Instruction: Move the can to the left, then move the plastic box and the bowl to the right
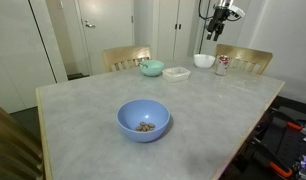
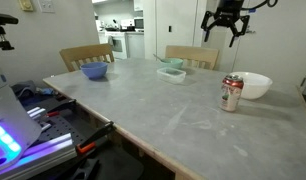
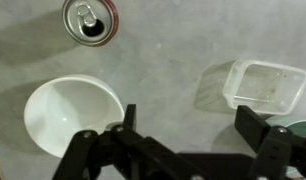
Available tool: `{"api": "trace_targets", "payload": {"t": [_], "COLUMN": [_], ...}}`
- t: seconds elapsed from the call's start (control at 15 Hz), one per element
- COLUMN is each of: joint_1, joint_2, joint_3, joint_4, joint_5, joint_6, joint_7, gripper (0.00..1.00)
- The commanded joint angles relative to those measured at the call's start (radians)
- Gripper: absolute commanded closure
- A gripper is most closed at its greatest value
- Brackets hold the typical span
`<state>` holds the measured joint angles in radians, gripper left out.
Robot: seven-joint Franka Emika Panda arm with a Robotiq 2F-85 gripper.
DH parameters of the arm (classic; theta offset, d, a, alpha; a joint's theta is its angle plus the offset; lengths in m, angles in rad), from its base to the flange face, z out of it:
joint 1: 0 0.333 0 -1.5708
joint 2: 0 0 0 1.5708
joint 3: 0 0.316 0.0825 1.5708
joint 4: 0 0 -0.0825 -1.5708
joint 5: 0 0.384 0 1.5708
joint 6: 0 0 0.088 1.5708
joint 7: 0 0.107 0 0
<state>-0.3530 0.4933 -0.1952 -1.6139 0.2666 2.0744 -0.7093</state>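
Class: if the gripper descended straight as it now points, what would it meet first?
Probably bare table between the white bowl and the plastic box; the open gripper hangs high, so this is uncertain.

The end effector point(image 2: 221, 37) hangs raised in the air, pointing straight down. Its two dark fingers point(image 3: 127, 120) are spread wide apart, and it grips nothing.

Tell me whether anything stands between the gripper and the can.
Nothing visible does. The open gripper hangs above the table, only air between it and the upright can. The white bowl stands close beside the can, not touching, and might crowd one finger.
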Motion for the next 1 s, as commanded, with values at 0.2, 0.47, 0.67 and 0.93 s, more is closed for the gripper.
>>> {"api": "trace_targets", "payload": {"t": [0.2, 0.47, 0.67, 0.93], "joint_1": [-0.065, -0.090, -0.114, -0.131], "joint_2": [0.111, 0.148, 0.163, 0.155], "joint_3": [0.010, 0.001, 0.004, 0.001], "joint_4": [0.124, 0.151, 0.144, 0.111], "joint_5": [-0.096, -0.164, -0.171, -0.165], "joint_6": [0.030, 0.045, 0.055, 0.045], "joint_7": [0.078, 0.127, 0.168, 0.252], "gripper": [0.00, 0.00, 0.00, 0.00]}}
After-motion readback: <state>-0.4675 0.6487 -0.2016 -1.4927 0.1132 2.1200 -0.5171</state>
